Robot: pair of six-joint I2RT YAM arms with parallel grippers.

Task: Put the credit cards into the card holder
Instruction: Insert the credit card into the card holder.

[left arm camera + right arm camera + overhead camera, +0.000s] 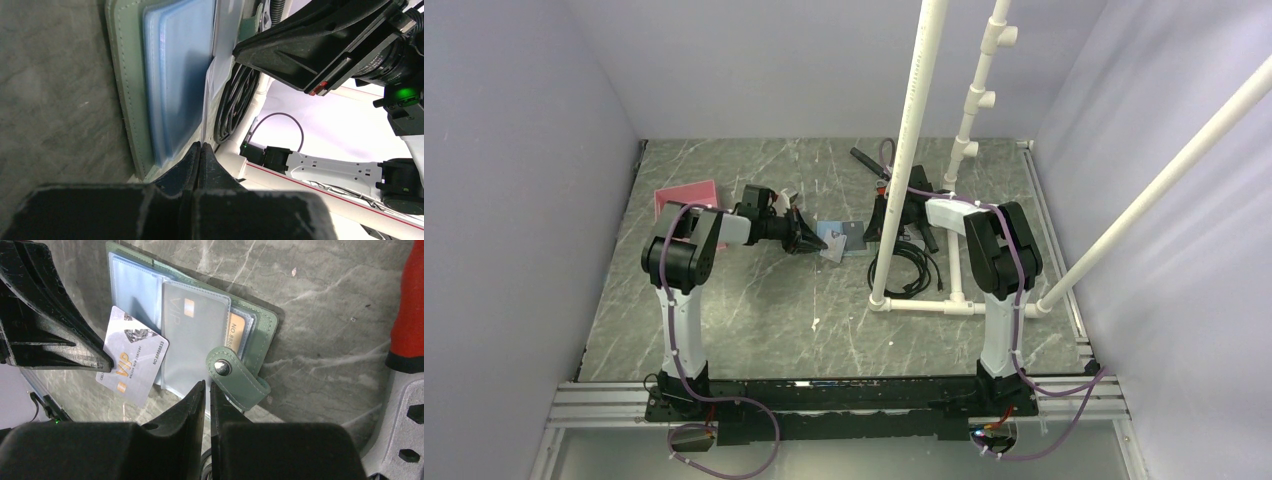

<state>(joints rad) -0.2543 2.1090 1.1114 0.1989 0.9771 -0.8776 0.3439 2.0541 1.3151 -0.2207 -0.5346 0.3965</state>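
Note:
The card holder (849, 236) lies open mid-table: a muted-green wallet (264, 335) with pale blue sleeves (175, 75) and a snap tab (235, 377). A grey VIP card (192, 330) and an orange card (236, 330) sit in its sleeves. My left gripper (809, 240) is shut (200, 146) on a silver credit card (132, 362), whose far corner lies over the wallet's left sleeve. My right gripper (207, 385) stands at the wallet's right side (879, 228), its jaws nearly together on the edge of a clear sleeve beside the tab.
A pink tray (686, 197) lies behind my left arm. A white pipe frame (914, 150) stands over the right half, with coiled black cable (909, 268) at its foot. A red-handled tool (410, 305) lies right of the wallet.

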